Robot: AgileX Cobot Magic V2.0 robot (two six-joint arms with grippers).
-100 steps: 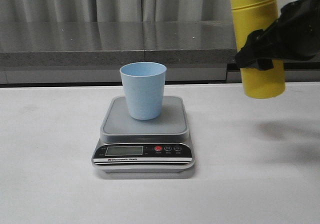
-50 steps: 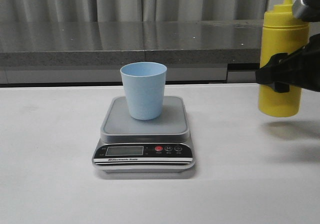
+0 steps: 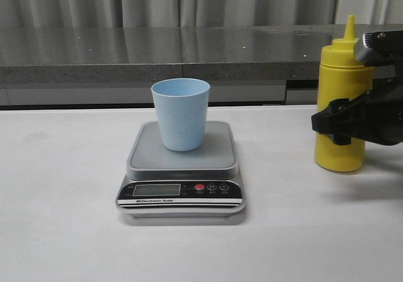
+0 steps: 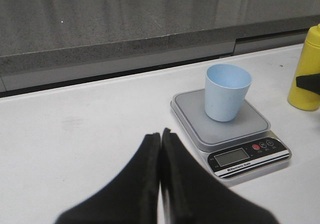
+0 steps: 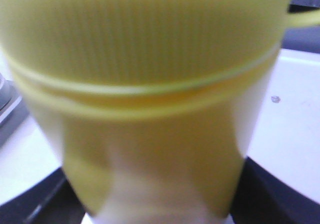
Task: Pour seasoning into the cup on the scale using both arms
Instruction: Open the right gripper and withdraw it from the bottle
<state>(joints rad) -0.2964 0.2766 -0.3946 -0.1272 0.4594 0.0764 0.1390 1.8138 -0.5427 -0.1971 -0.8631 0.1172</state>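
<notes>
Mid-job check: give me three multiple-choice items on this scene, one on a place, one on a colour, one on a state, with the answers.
1. Where is the cup?
A. on the scale's platform
B. on the table beside the scale
C. in the left hand

2. What colour is the seasoning bottle?
A. red
B. yellow
C. white

3. How is the left hand?
A. gripping the cup
B. wide open
C. shut on nothing

Answers: 1 A, the cup stands on the scale. 2 B, body and nozzle are yellow. 3 C, its fingers meet with nothing between them.
</notes>
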